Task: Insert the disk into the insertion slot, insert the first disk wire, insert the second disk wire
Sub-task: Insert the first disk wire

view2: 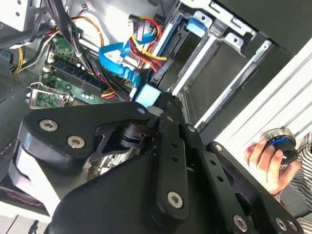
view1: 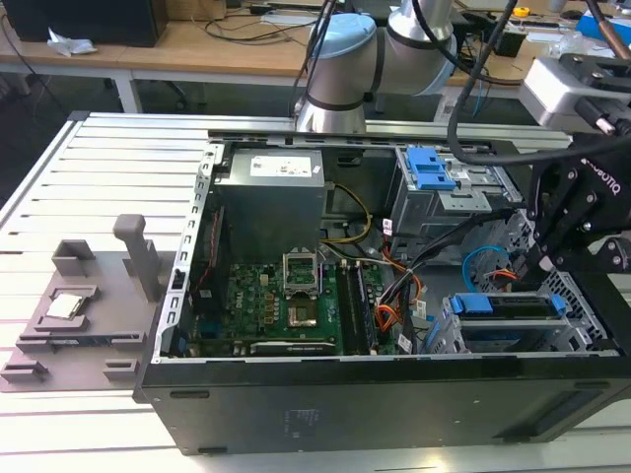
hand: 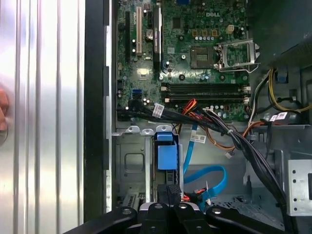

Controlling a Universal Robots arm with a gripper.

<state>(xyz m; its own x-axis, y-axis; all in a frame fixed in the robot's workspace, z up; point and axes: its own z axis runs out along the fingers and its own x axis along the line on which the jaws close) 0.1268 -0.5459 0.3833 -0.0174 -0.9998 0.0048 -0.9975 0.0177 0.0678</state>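
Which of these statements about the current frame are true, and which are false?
1. The disk sits in the insertion slot. True.
2. The computer case is closed. False: it is open, with the motherboard exposed.
3. The second disk wire curls in a loop. True.
4. The gripper hangs over the motherboard. False: it is at the insertion slot.

The disk (hand: 165, 157) sits in the insertion slot (hand: 127, 163), straight ahead of the jaws of the gripper (hand: 168, 190); the second disk wire (hand: 210, 176) loops just beside them, the motherboard (hand: 195, 63) beyond the disk
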